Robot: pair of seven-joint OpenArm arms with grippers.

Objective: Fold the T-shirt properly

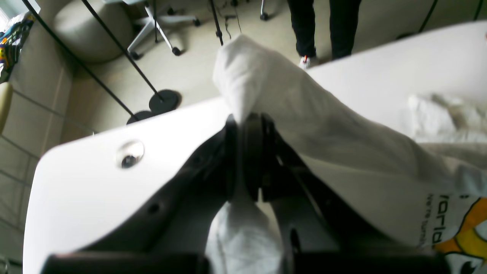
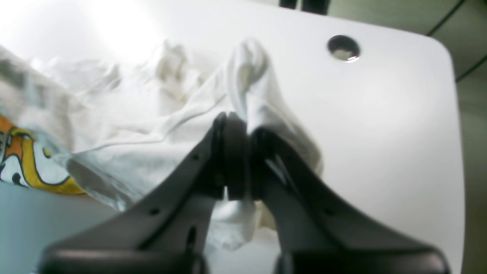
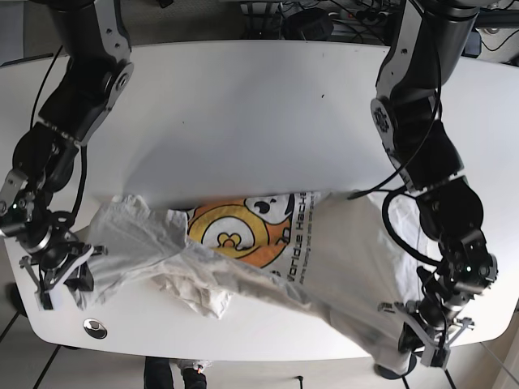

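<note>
both grippers, left gripper (image 1: 245, 125) and right gripper (image 2: 237, 127), pinch white t-shirt (image 3: 324, 259); print partly readable.

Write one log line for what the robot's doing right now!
left claw: shut on T-shirt | right claw: shut on T-shirt | T-shirt: lifted, crumpled, unfolded

A robot test room in an office

A big white table (image 3: 243, 97) with a round cable hole (image 3: 95, 328) is seen, with two black robot arms fixed at its far edge. A rolling office chair (image 1: 159, 23), black light stands (image 1: 164, 101), cables (image 3: 324, 20) and a person's legs (image 1: 323, 26) are seen on the pale floor around it.
</note>
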